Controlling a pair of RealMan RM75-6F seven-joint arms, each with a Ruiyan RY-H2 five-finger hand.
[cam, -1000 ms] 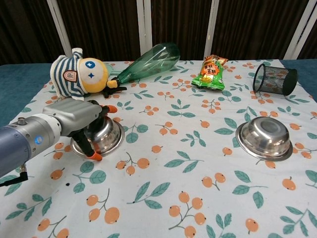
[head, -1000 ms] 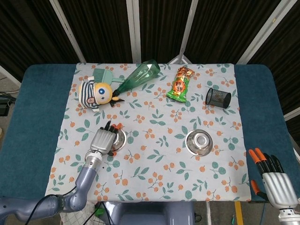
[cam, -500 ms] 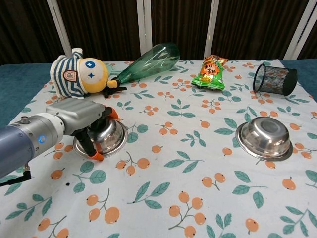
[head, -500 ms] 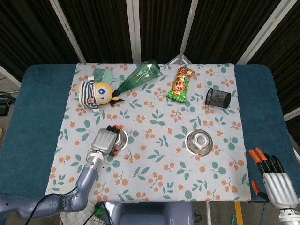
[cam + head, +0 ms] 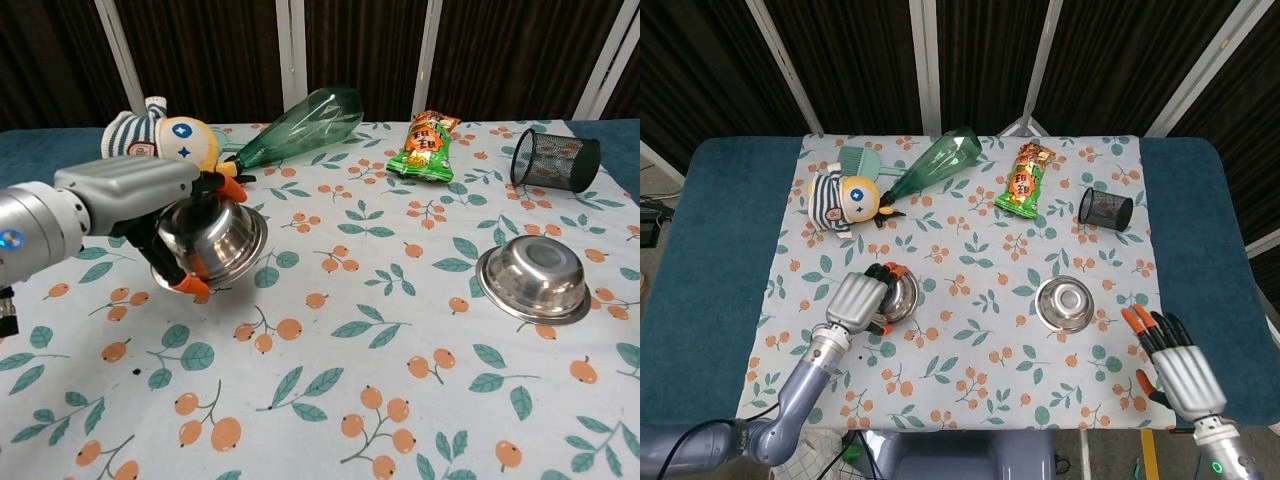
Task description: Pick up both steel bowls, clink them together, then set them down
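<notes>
Bowl (image 5: pixel 215 238) in left robot hand (image 5: pixel 150 215)

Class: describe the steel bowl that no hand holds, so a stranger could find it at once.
Start from the floral tablecloth and go to its right half, nearer the robot than the mesh pen cup. The free steel bowl sits flat there; the other bowl is tilted in the left hand.

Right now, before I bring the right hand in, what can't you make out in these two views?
- Left hand on the left bowl: the fingers behind the bowl are hidden by it in the chest view, and by the hand's back in the head view.
- Right hand: out of frame in the chest view; its palm is unseen in the head view.
- Mesh cup: its contents cannot be made out.
</notes>
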